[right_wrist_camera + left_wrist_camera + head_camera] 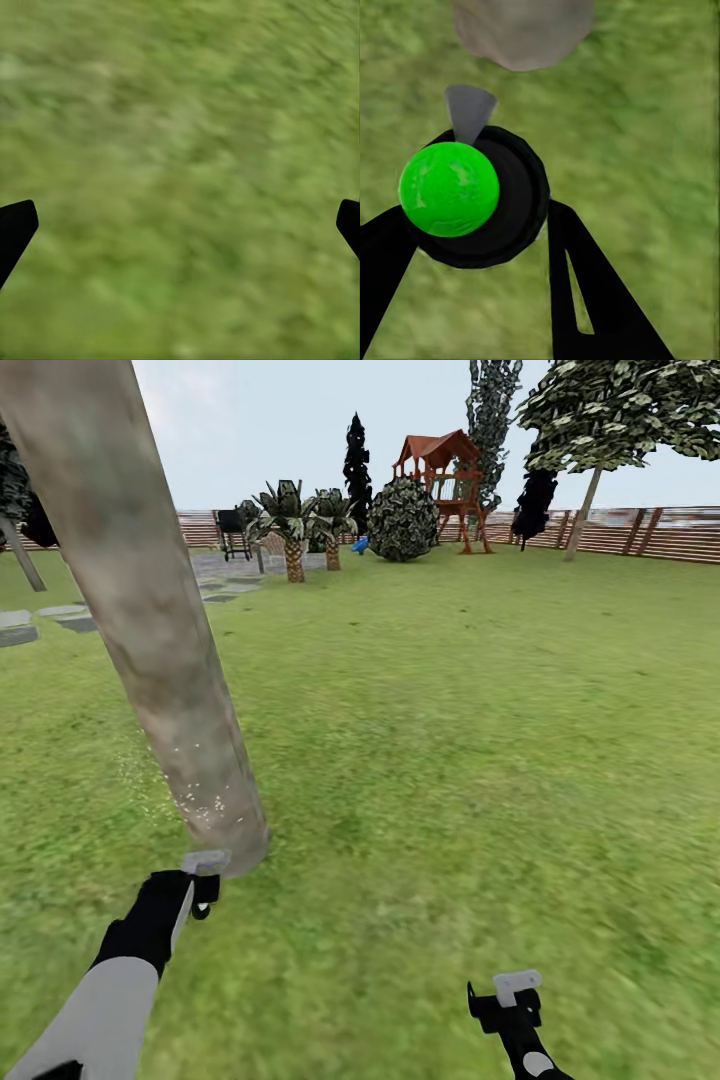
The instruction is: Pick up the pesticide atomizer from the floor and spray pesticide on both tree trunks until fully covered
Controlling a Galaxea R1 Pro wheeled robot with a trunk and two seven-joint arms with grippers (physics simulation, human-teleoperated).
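Spraying the near tree trunk (140,610), atomizer held low at its base.

Head view: trunk slanting from upper left to lower left, white specks near its foot; left gripper (200,880) just beside it, right gripper (512,992) at bottom right. Left wrist view: fingers (585,300) clamped on the green-topped atomizer (472,196), nozzle facing the trunk. Right wrist view: fingers (15,229) spread wide over grass (180,150). Next, probably: sweep spray higher.
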